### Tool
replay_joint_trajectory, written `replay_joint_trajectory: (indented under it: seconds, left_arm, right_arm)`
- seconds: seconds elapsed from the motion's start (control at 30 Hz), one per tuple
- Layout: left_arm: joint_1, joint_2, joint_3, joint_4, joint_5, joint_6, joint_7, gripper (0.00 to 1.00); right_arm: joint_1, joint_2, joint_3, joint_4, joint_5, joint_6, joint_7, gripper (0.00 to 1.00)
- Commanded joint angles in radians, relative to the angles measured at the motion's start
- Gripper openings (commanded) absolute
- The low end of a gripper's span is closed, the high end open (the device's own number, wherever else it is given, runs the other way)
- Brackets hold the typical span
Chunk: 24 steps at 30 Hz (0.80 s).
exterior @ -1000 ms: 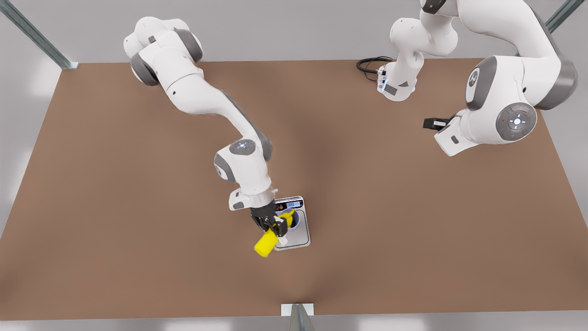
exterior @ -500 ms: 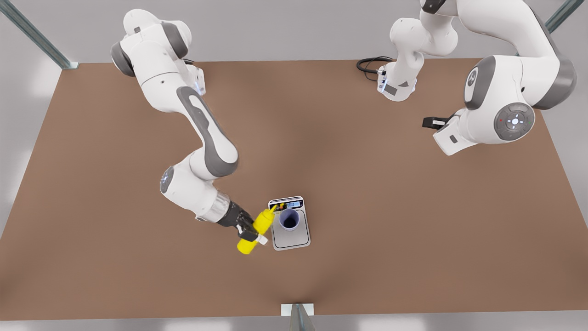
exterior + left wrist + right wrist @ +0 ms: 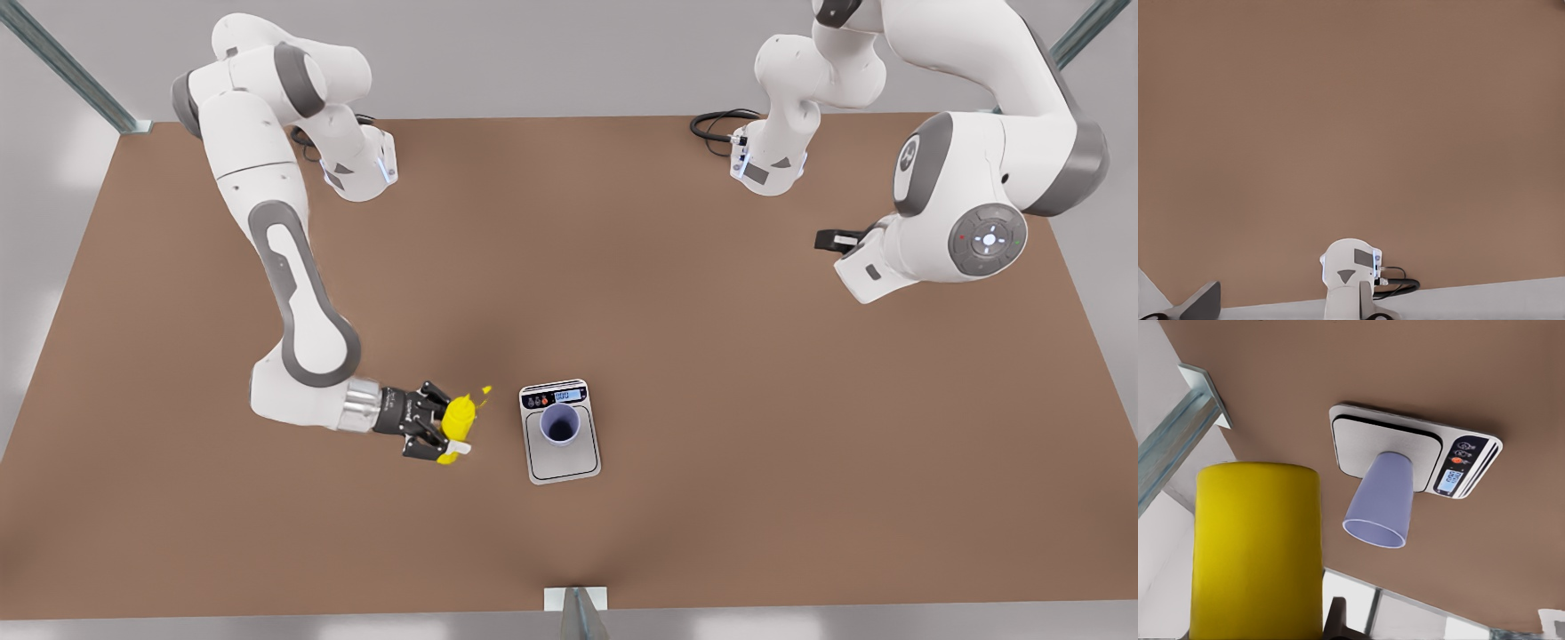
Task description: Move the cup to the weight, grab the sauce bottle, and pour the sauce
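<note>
Where the front view looks down, right pincer (image 3: 442,433) clamped on the sauce bottle (image 3: 460,416), just beside the weight (image 3: 561,431) bearing the cup (image 3: 560,424) on the brown surface (image 3: 711,373). Left pincer visible beside its wrist; empty. From the right wrist: bottle (image 3: 1257,550) cropped, cup (image 3: 1381,500) upright on the plate.
</note>
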Motion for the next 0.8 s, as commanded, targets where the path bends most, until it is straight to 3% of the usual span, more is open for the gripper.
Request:
replay_joint_trajectory:
  seconds: [0.0, 0.2, 0.5, 0.77]
  left_arm:
    - [0.000, 0.000, 0.000, -0.002, 0.001, -0.002, 0.000, 1.00]
    - [0.000, 0.000, 0.000, -0.006, 0.000, -0.006, 0.003, 1.00]
    - [0.000, 0.006, -0.009, -0.009, 0.001, -0.009, 0.002, 1.00]
    - [0.000, 0.014, -0.009, -0.011, 0.001, -0.009, 0.000, 1.00]
  right_arm:
    - [-0.005, 0.001, 0.003, -0.004, 0.100, 0.038, -0.051, 0.21]
    - [-0.123, -0.002, 0.037, -0.121, 0.241, -0.186, -0.072, 0.21]
    - [-0.215, 0.037, 0.052, -0.248, 0.238, -0.263, -0.071, 0.21]
    - [-0.279, 0.165, 0.044, -0.280, 0.231, -0.307, -0.262, 0.21]
